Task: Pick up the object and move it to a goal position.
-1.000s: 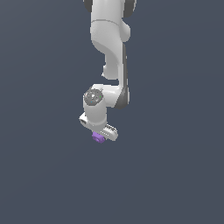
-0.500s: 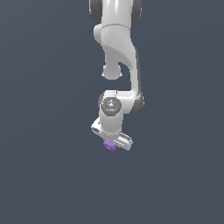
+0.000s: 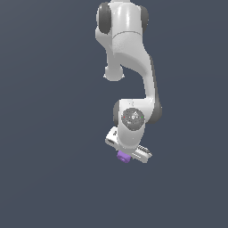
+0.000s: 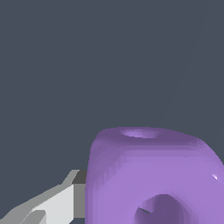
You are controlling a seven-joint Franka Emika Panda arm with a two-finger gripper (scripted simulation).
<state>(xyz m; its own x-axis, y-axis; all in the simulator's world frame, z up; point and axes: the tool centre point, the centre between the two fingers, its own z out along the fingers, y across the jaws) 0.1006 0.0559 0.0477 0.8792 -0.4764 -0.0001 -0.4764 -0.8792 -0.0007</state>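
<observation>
Purple block [image 4: 151, 175] fills the close foreground, dimples visible on two faces; grey-white finger [image 4: 52, 203] pressed against its side.

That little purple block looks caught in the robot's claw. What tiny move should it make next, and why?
Probably keep the grip closed and carry on toward the goal. The purple block sits at the tip of the gripper, with one finger against its side. No goal marker shows, so I cannot tell the direction.

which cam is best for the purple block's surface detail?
Wrist view. The purple block fills much of the picture there, with rounded corners and round dimples on two faces plainly visible beside a finger. The exterior view shows it only as a tiny purple spot at the claw, with no surface detail.
</observation>
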